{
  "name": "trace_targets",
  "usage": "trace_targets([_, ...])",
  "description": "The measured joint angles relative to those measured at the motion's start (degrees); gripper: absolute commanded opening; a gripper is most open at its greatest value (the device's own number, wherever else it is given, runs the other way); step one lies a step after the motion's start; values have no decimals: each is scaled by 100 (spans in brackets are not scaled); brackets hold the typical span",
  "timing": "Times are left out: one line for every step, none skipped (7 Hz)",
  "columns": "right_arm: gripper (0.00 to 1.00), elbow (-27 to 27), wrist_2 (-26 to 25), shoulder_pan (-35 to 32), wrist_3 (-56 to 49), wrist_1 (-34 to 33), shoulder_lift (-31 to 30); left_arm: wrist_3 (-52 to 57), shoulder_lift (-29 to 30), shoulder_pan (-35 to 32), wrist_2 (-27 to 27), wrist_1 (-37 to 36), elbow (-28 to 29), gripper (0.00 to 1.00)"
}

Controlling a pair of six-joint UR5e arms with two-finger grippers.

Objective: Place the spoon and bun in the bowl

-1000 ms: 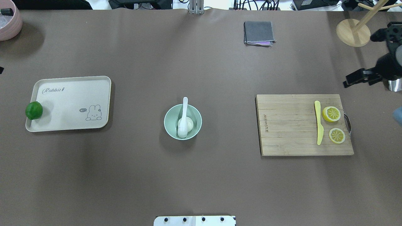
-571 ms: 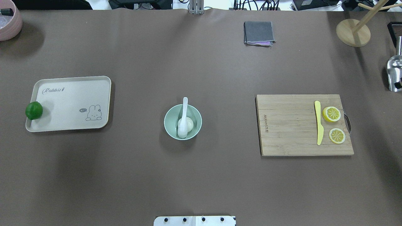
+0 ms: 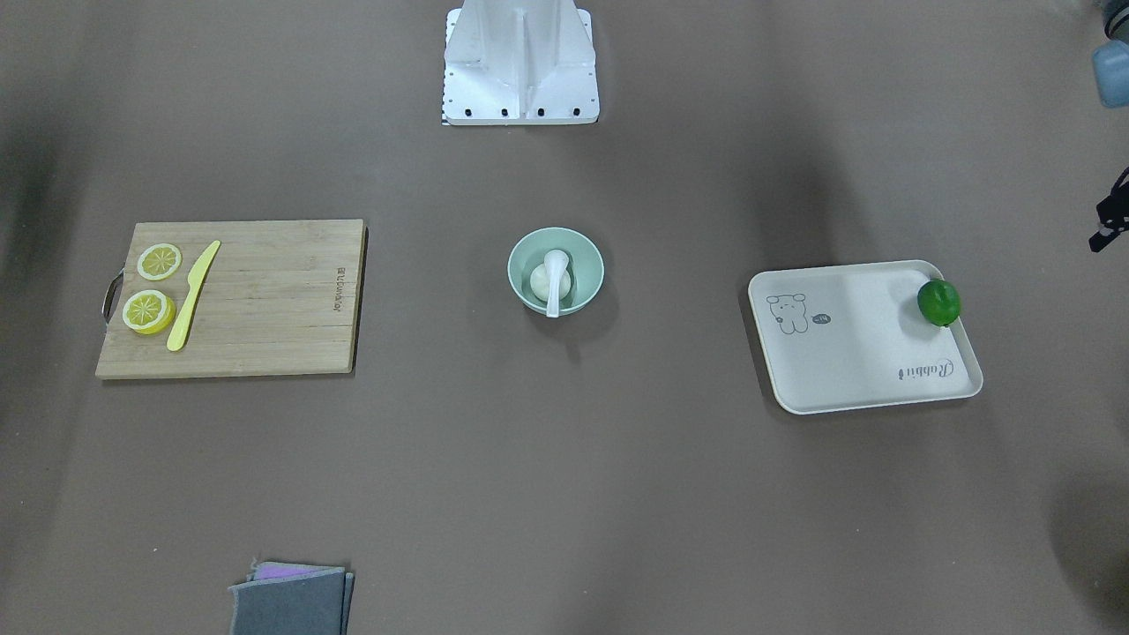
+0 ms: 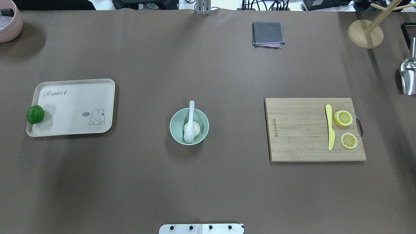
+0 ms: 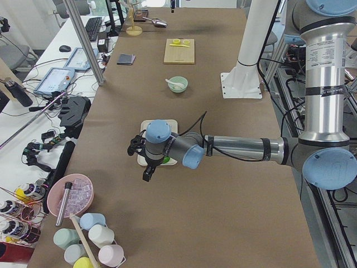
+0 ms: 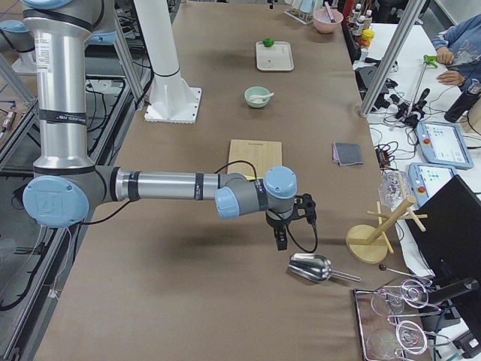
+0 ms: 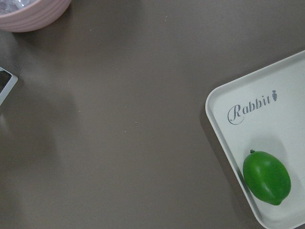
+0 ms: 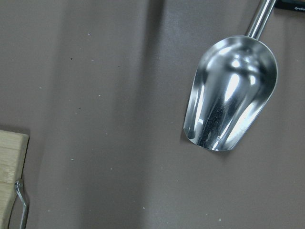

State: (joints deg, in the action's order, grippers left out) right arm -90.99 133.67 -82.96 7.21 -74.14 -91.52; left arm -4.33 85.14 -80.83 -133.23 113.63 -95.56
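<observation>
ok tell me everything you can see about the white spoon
The spoon is a small, glossy white soup spoon, ceramic or plastic by its look, with a deep oval scoop and a short thick handle. It lies in the mint-green bowl, scoop low on the robot's side and touching the white bun. Its handle slopes up and juts past the far rim. Nothing grips it.

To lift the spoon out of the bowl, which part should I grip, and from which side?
Grip the handle end of the spoon, which sticks out over the far rim of the bowl, away from the robot. Come from above, fingers closing across the narrow handle; the scoop lies on the bun, likely too cramped.
</observation>
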Motion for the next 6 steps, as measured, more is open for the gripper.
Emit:
trace_targets([100,-1,-4,-5,46,14,5,2,-3,-7,7,-11,1,99])
trace_targets([100,-9,-6,-7,87,20,0,2,-5,-9,10,-23,12,99])
trace_targets([100,-18,-7,-9,112,21,-3,2,-9,-11,10,-34,22,99])
trace_targets([100,-27,-7,-9,120,24,-5,2,-24,-12,6,-39,17,99])
trace_targets([100,-35,-8,-9,120,28,-34,2,-54,-11,4,-41,14,99])
trace_targets([100,-39,-6,-9,117,30,-97,2,-86,-7,4,-42,12,99])
